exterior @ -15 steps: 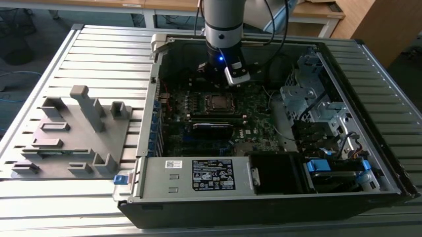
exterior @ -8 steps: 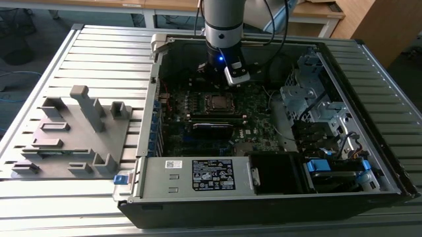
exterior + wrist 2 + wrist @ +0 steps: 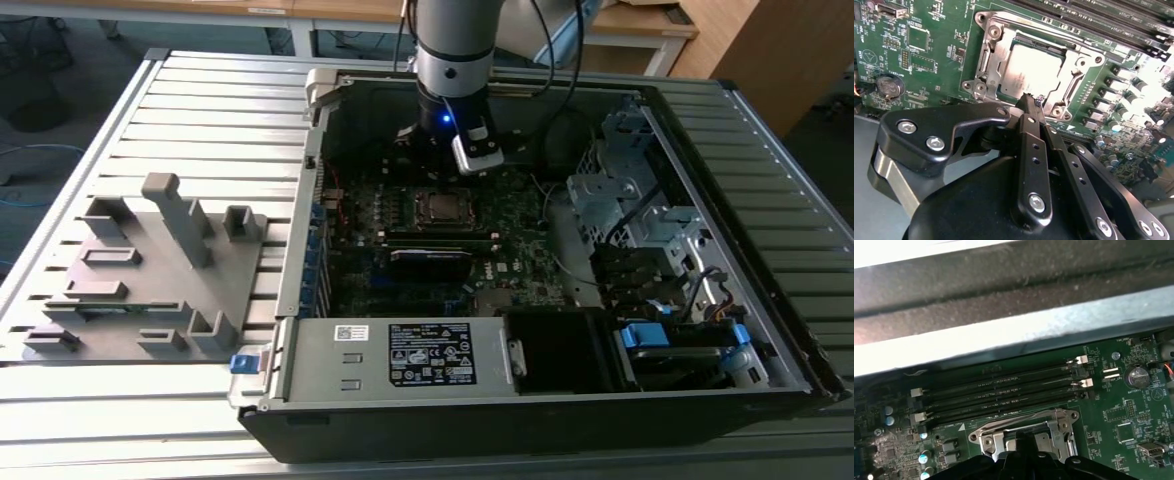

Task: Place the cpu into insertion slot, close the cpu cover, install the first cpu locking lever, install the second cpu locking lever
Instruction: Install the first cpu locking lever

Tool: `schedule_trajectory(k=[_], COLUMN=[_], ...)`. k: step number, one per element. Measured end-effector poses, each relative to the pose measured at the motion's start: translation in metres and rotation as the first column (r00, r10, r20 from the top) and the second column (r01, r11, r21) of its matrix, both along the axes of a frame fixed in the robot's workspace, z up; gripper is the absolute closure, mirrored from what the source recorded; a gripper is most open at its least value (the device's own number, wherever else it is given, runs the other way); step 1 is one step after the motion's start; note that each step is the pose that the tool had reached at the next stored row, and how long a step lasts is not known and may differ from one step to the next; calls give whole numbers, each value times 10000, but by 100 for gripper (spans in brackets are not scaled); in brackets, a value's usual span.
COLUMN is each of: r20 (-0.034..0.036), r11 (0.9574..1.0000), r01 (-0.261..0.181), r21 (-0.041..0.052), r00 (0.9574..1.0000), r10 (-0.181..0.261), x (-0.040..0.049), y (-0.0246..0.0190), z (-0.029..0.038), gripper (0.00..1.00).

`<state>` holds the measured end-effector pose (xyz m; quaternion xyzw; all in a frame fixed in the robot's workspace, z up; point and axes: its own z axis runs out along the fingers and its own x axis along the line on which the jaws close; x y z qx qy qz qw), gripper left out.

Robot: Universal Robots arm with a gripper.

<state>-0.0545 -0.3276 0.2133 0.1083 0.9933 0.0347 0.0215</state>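
Hovering with its black fingers pressed together and holding nothing, the hand points its tips at the near edge of the small square silver-grey cpu. That chip lies flat just beyond the tips, seated in the black insertion slot, framed by the thin silver metal cpu cover.

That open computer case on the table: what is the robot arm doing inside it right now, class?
The arm reaches down into the open computer case, its gripper shut, fingertips together, right at the edge of the insertion slot. The cpu already lies in the slot, and the cpu cover frames it. The gripper holds nothing. Beside the case sits a grey fixture.
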Motion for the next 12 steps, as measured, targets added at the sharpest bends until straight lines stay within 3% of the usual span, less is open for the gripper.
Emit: schedule_trajectory(k=[3, 12], r20=[-53, -53], r11=[10000, 9999], r01=[0, -155], r21=[3, -2], r00=[10000, 9999], r10=[0, 155], x=[0, 76], y=[1, 0], z=[-1, -8], gripper=[90, 90])
